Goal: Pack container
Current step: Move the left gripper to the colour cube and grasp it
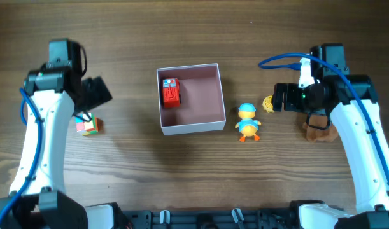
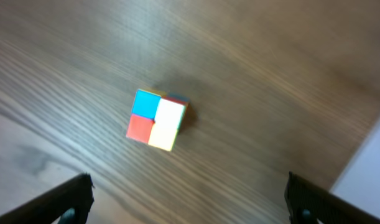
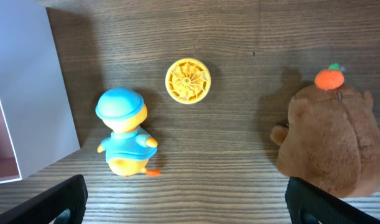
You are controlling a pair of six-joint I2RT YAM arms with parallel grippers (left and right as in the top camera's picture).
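Observation:
The container (image 1: 213, 95) is a square white-walled box with a pink inside at the table's middle; a red toy car (image 1: 172, 92) lies in its left part. A duck toy with a blue cap (image 1: 247, 121) stands just right of it, also in the right wrist view (image 3: 124, 134). A yellow disc (image 3: 187, 80) and a brown plush with an orange top (image 3: 326, 140) lie further right. A colourful cube (image 1: 88, 125) lies at the left, also in the left wrist view (image 2: 157, 119). My left gripper (image 2: 188, 199) is open above the cube. My right gripper (image 3: 186, 199) is open above the disc and plush.
The container's white wall shows at the left edge of the right wrist view (image 3: 28, 93). The table is dark wood grain. The arm bases stand at the front left and front right.

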